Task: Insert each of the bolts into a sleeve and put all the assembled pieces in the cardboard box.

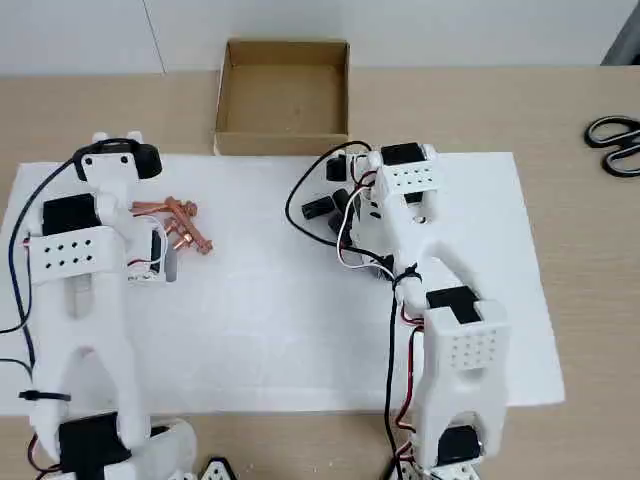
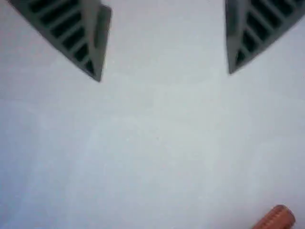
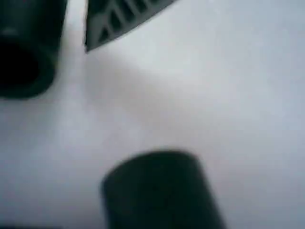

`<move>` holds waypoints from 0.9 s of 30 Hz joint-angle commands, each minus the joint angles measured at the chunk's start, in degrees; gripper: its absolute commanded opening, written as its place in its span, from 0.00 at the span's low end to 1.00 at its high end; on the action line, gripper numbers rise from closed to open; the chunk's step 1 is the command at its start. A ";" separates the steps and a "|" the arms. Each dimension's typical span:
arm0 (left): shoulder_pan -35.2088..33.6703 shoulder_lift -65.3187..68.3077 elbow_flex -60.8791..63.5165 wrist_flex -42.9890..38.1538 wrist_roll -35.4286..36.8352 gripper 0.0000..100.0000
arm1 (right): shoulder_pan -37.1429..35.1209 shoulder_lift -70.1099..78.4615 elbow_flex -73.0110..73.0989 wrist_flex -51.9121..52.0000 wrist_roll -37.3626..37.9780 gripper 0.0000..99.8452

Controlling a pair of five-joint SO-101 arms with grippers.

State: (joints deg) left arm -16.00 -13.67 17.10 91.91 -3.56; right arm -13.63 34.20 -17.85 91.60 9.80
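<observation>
- The left gripper (image 2: 164, 75) is held released, nothing grasped, beside the copper bolts (image 1: 180, 222).
- The right gripper (image 1: 345, 200) is parked among the black sleeves (image 1: 320, 208); its state cannot be told.
- The cardboard box (image 1: 285, 100) is seen beyond.

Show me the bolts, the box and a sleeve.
Bolts (image 1: 182, 222): high view, middle of the copper pile.
Box (image 1: 285, 98): high view, bare floor.
Sleeve (image 3: 157, 195): right wrist view, dark side wall.
</observation>
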 commanded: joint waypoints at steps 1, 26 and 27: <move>0.35 -0.35 0.13 -0.62 -0.44 0.16 | -0.13 1.01 -0.09 -2.15 -0.62 0.20; 0.44 2.81 -6.02 3.08 -0.62 0.16 | 1.01 -24.04 -1.67 6.37 2.02 0.00; 0.44 4.92 -8.75 4.13 -0.62 0.16 | 1.10 -24.92 -1.67 6.37 2.02 0.00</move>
State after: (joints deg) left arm -16.00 -11.38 14.73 93.67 -3.82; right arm -13.10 15.74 -18.37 96.70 11.21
